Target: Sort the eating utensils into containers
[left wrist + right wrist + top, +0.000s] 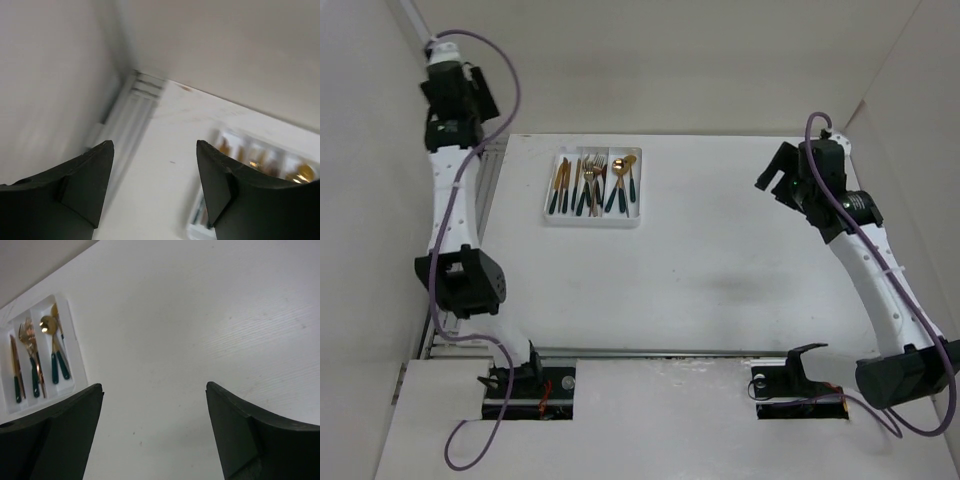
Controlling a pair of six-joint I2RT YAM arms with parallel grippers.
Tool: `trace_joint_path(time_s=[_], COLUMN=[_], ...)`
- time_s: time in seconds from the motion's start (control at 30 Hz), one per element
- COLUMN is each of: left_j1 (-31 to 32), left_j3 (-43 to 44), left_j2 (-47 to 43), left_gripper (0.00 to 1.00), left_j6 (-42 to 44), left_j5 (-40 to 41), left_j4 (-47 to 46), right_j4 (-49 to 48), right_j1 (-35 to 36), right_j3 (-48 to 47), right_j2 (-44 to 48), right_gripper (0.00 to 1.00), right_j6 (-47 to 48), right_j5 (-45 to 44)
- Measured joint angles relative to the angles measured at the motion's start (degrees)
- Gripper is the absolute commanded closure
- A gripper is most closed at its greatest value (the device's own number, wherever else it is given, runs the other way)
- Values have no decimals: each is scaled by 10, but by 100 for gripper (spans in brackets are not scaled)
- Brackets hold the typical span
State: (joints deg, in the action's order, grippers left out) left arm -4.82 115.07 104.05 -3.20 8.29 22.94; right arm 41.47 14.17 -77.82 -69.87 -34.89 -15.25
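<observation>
White tray (592, 224) sat on table (740, 260): knives (561, 186) in left slot, forks (589, 184) middle, spoons (623, 180) right. Left fingers (85, 185) and right fingers (65, 435) were spread apart, holding nothing.

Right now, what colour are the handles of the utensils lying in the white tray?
Dark green utensil handles, below gold heads; the right wrist view shows them best.

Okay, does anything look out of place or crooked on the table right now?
Nothing stands out. The knives, forks and spoons lie lengthwise, each kind in its own compartment of the white tray. The left end effector and right end effector are open and empty, away from the tray.
</observation>
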Motion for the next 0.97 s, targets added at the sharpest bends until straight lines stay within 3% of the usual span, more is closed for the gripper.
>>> trace_joint_path(time_s=[0.13, 0.23, 0.5, 0.73, 0.97], left_j1=[-111, -148, -134, -133, -133], left_j3=[-68, -146, -325, -341, -342], left_j2=[-68, -104, -196, -268, -284], left_gripper=[36, 36, 36, 35, 35], left_j6=[12, 28, 54, 58, 57], left_j5=[34, 37, -1, -2, -8], left_j4=[-9, -4, 12, 5, 8], right_j4=[7, 5, -10, -34, -59], right_j1=[-33, -46, -52, -52, -52], right_j3=[-2, -2, -13, -11, 2], right_j2=[4, 10, 16, 20, 58], right_gripper=[1, 0, 0, 0, 0], right_j6=[11, 17, 22, 23, 32], right_j5=[-47, -98, -162, -161, -160])
